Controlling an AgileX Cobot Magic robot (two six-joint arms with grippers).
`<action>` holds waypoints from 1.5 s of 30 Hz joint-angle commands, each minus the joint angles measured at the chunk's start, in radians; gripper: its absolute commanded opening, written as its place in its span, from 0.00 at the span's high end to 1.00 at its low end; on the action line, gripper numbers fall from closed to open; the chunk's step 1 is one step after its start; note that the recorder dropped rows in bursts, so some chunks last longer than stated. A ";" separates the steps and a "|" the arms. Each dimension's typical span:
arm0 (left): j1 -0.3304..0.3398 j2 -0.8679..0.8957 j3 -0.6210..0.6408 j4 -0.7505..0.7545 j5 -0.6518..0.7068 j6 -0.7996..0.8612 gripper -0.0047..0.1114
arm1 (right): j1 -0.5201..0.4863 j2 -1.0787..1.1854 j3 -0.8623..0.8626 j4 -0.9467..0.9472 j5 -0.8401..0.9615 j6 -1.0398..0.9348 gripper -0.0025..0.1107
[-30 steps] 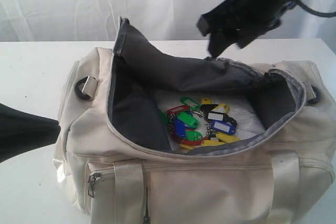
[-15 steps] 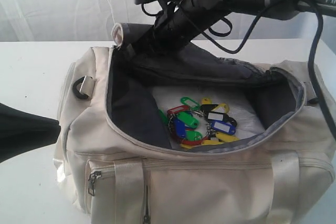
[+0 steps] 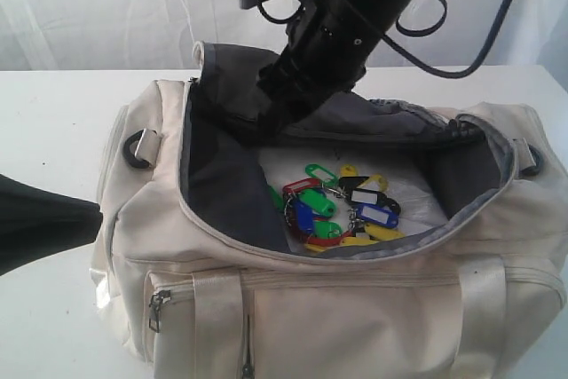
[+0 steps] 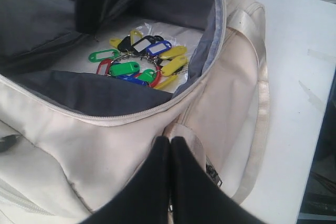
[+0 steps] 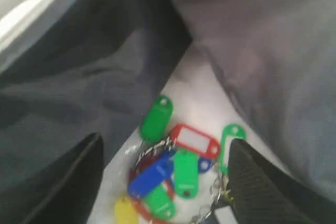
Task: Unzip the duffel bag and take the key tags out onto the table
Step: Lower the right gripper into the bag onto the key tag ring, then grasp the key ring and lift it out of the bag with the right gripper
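White table (image 3: 53, 104), pale curtain (image 3: 106, 6) behind: right pincer (image 5: 165, 141) gapes empty over key tags (image 5: 176, 169), left pincer (image 4: 169, 142) pressed closed, empty.

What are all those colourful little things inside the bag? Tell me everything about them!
They are key tags: a bunch of small plastic labels in green, blue, red, yellow and black, some with white paper windows, joined by metal rings and a bit of chain. They lie in a loose heap on a white layer at the bottom of the open duffel bag. The right gripper hangs above them with its fingers apart and does not seem to touch them.
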 commanded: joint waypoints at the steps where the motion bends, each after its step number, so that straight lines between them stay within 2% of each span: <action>1: -0.005 -0.008 0.004 -0.023 0.005 -0.009 0.96 | -0.002 0.009 0.030 0.004 0.127 0.129 0.36; 4: -0.005 -0.008 0.004 -0.023 0.005 -0.009 0.96 | -0.002 0.044 0.046 -0.006 0.136 0.193 0.35; 18: -0.005 -0.008 0.004 -0.023 0.005 -0.009 0.96 | -0.002 0.278 0.050 -0.028 0.136 0.199 0.36; 21: -0.005 -0.008 0.004 -0.023 0.005 -0.009 0.96 | -0.002 0.323 0.050 -0.028 0.136 0.216 0.43; 23: -0.005 -0.008 0.004 -0.023 0.005 -0.009 0.96 | -0.002 0.348 0.050 -0.028 0.136 0.218 0.54; 27: -0.005 -0.008 0.004 -0.023 0.005 -0.009 0.96 | -0.002 0.364 0.048 -0.035 0.136 0.220 0.83; 28: -0.005 -0.008 0.004 -0.023 0.005 -0.009 0.96 | -0.002 0.364 0.045 -0.052 0.136 0.220 0.93; 29: -0.005 -0.008 0.004 -0.023 0.005 -0.009 0.96 | -0.002 0.359 0.040 -0.064 0.136 0.220 0.98; 45: -0.005 -0.008 0.004 -0.023 0.005 -0.009 0.96 | -0.004 0.053 -0.098 -0.188 0.118 0.241 0.98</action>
